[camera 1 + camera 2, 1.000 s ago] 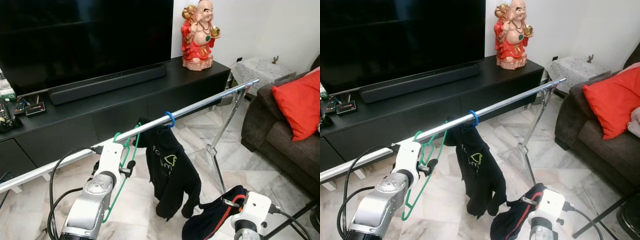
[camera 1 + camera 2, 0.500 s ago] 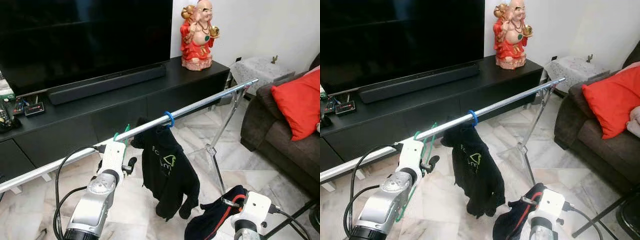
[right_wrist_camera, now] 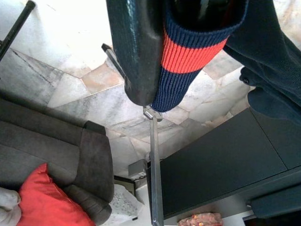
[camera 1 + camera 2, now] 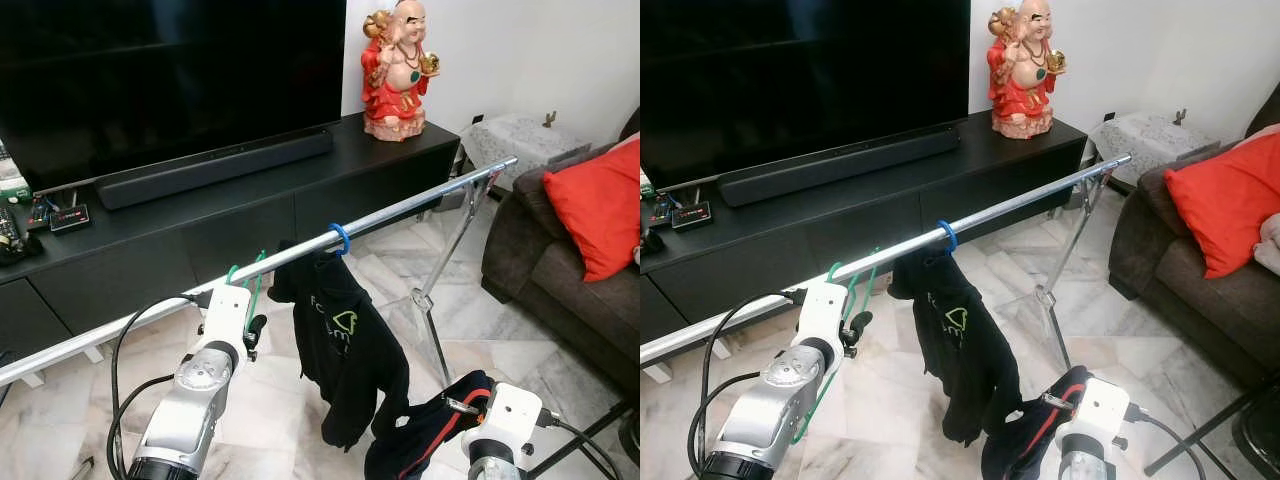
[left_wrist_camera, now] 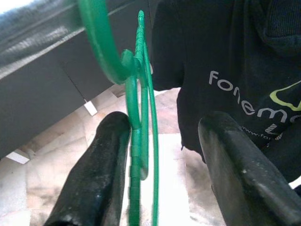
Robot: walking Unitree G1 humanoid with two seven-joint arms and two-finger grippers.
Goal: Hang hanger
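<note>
Left gripper (image 5: 162,155) jaws wide around green hanger (image 5: 138,117) hooked on rail (image 4: 400,210); withdraw straight, avoid snagging; right gripper (image 3: 162,56) clamps garment (image 3: 188,61).

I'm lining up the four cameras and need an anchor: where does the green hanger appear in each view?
Left eye view: green hanger hooked on the silver rail, just beyond the left gripper.
Right eye view: same place, left of the black hoodie.
Left wrist view: between the open fingers, hanger against one.
Right wrist view: not in it.
Shared landmark: the hoodie.
</note>
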